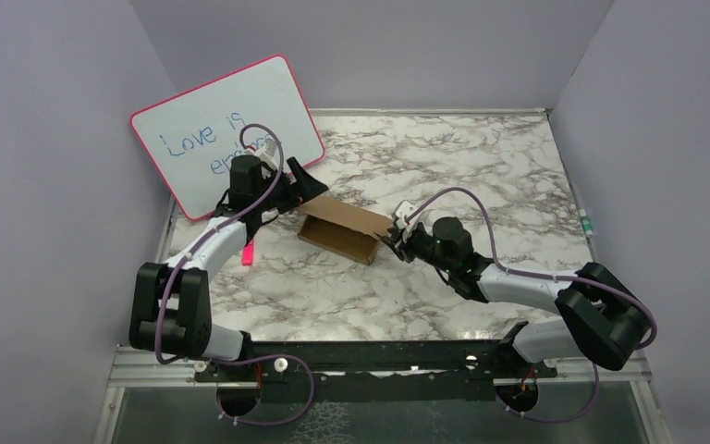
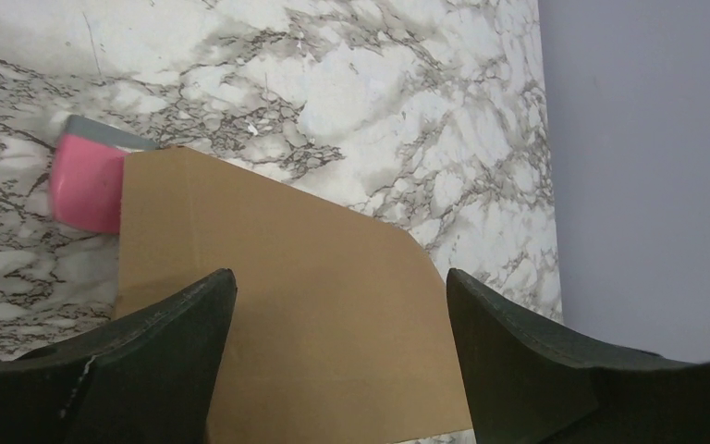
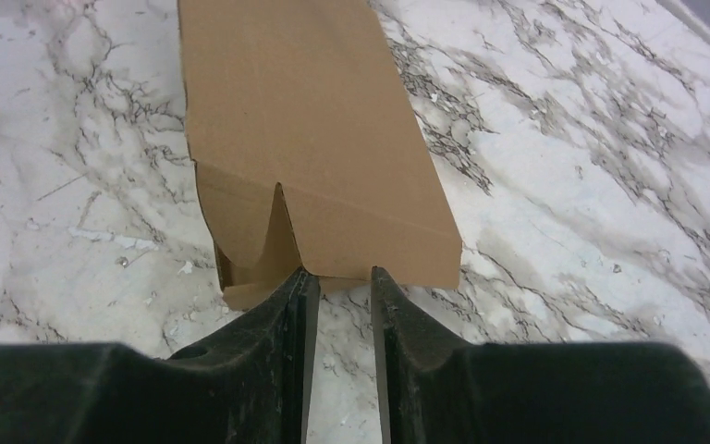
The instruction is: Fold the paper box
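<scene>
Right wrist view: my right gripper, narrow and empty, meets the plain brown corrugated cardboard box, its body folded (end flaps untucked), my left gripper wide.

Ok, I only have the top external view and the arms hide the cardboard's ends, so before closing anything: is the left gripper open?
Observer: Yes. The left gripper stands wide open, a flap of the paper box showing between its fingers.
Operator: And the right one?
Observer: The right gripper is nearly closed at the box's end; marble table shows through the narrow gap. Whether it pinches cardboard, I cannot tell.
Operator: What does that end look like?
Observer: A V-shaped notch splits its folded-down edge.
</scene>
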You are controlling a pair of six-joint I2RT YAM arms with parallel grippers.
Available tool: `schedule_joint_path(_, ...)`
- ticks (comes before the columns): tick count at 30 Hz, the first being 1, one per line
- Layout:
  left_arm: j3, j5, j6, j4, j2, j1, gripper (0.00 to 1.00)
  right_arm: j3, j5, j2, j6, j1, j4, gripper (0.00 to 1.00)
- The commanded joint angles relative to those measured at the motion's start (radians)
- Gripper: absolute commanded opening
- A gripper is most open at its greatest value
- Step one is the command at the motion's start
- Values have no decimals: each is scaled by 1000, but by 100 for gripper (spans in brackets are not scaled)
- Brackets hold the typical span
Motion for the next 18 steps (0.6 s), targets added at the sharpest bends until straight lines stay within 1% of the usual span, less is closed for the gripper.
schedule_joint_path(1,-32,37,-15,17,-90,-30,84,44,39,11,-51,-2,71,27)
schedule_joint_path(4,-46,42,-12,-5,-135,-42,84,52,24,18,-67,-16,78,20)
schedule_joint_path(7,-54,35,8,-53,-195,-42,84,63,-17,25,-74,-44,62,16)
schedule_joint_path(9,-48,2,41,-115,-235,-43,84,64,-47,27,-79,-65,56,14)
schedule_joint_path(13,-38,-149,118,-265,-336,-43,86,59,-96,22,-105,-98,60,10)
schedule_joint_path(16,-41,-265,174,-358,-414,-43,88,70,-142,23,-116,-118,51,9)
schedule_joint_path(18,-39,-332,214,-423,-462,-41,88,85,-158,30,-123,-124,28,10)
